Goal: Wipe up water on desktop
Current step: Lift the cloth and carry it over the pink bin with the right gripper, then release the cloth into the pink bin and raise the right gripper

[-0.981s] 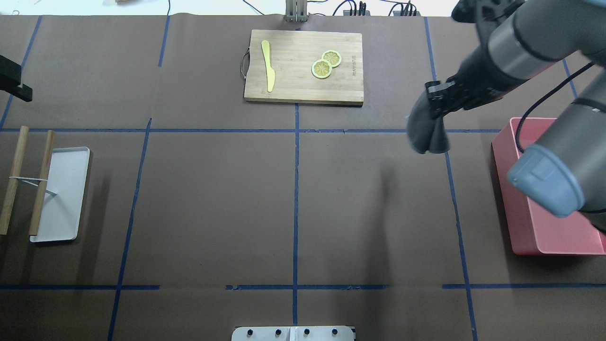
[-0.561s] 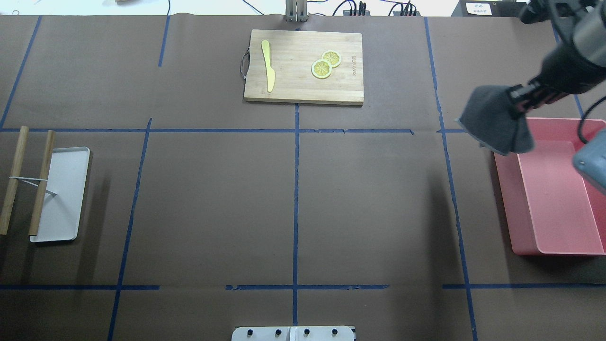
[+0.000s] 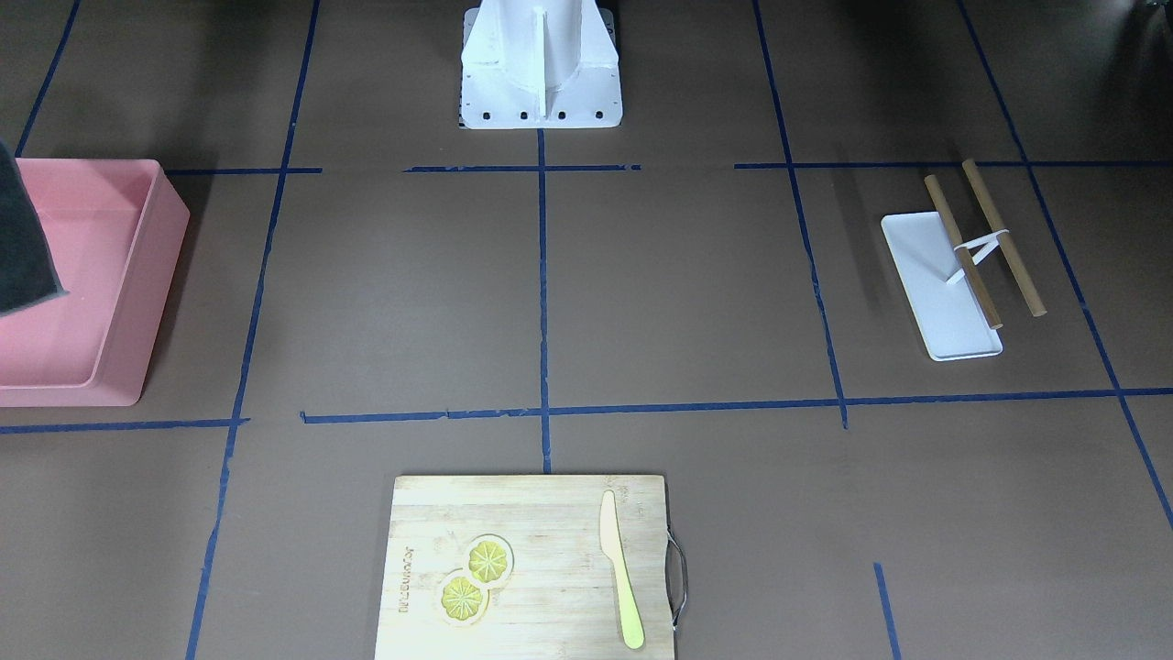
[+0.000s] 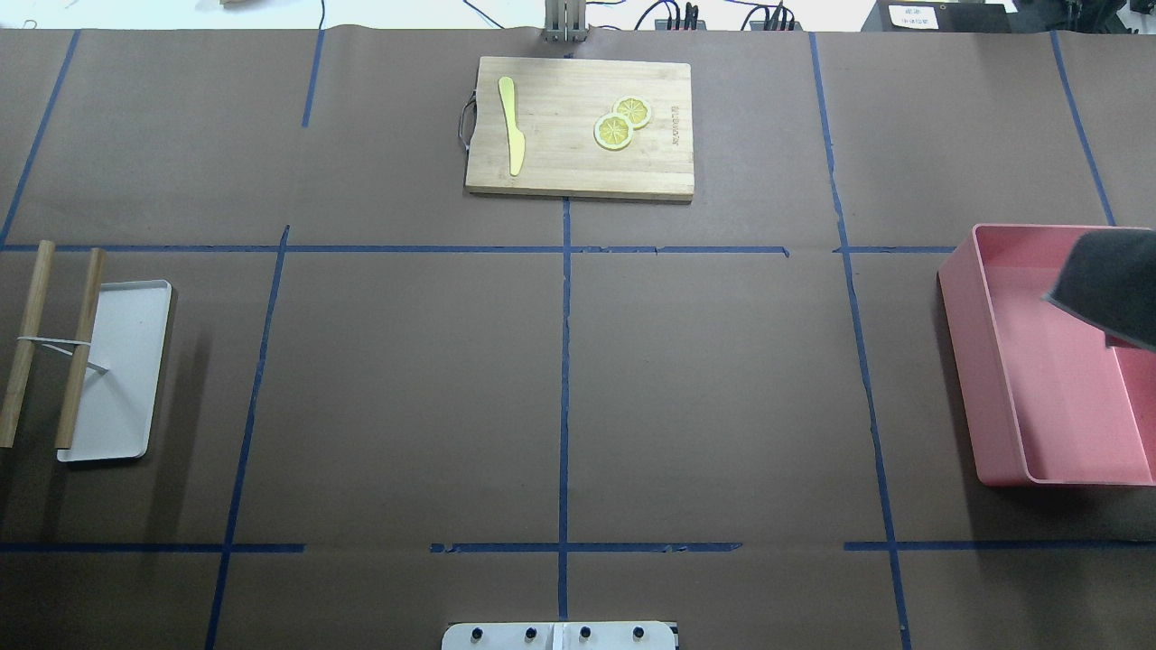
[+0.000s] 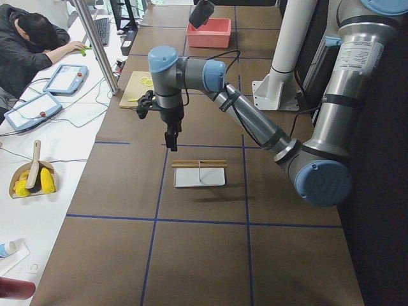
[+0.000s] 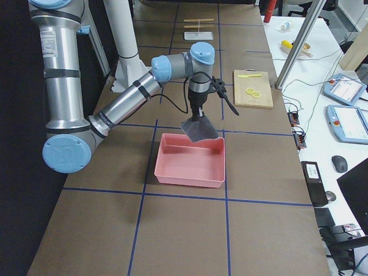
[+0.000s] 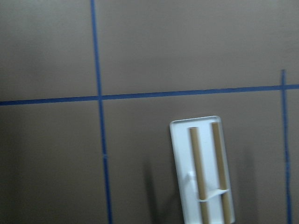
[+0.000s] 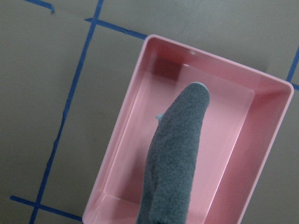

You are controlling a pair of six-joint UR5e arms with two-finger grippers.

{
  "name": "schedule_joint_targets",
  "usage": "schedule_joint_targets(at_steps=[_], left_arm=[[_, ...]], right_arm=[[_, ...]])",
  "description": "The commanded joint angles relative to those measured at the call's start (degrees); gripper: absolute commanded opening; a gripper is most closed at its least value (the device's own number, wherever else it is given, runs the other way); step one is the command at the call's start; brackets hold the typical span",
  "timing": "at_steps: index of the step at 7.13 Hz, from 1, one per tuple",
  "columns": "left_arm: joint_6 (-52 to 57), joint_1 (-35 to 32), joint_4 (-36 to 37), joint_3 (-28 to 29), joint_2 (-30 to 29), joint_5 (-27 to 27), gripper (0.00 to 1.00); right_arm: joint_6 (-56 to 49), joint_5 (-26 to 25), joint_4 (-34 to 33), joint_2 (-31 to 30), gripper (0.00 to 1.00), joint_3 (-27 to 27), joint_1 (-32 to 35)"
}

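The brown desktop (image 4: 406, 379) with blue tape lines shows no water that I can make out. A dark grey cloth (image 8: 175, 154) hangs in the air over the pink bin (image 8: 121, 154). It also shows at the right edge of the overhead view (image 4: 1106, 289) and in the exterior right view (image 6: 200, 127), where it hangs from my right gripper (image 6: 198, 115). The fingers themselves show above the cloth. My left gripper (image 5: 172, 137) hovers above the desktop near the white tray (image 5: 199, 175); I cannot tell whether it is open or shut.
A bamboo cutting board (image 4: 578, 126) with a yellow knife (image 4: 512, 126) and two lemon slices (image 4: 621, 122) lies at the far middle. The white tray (image 4: 117, 370) with two wooden rods sits at the left. The pink bin (image 4: 993, 397) stands at the right edge.
My right arm has swung to the right with the cloth, from over the desktop to above the pink bin, and has left the overhead view. The left gripper's tip has also left that view.
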Motion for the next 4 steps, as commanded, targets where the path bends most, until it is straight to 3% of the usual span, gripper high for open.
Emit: schedule_joint_targets(at_steps=[1, 2, 3, 4], left_arm=[[2.57, -1.13, -6.03, 6.51, 1.39, -0.03, 1.00], [2.66, -1.22, -7.19, 7.66, 2.02, 0.05, 1.00], [4.75, -1.92, -7.20, 7.76, 2.89, 0.14, 1.00], [5.03, -2.18, -7.29, 7.76, 3.51, 0.14, 1.00]], right_arm=[[-1.40, 0.05, 0.01, -1.76, 0.03, -4.40, 0.64], [-1.39, -0.04, 0.01, -1.93, 0.05, -5.91, 0.55], [-1.39, -0.04, 0.10, -1.85, 0.70, -7.06, 0.11], [-1.05, 0.04, 0.27, -1.50, 1.00, -6.98, 0.02]])
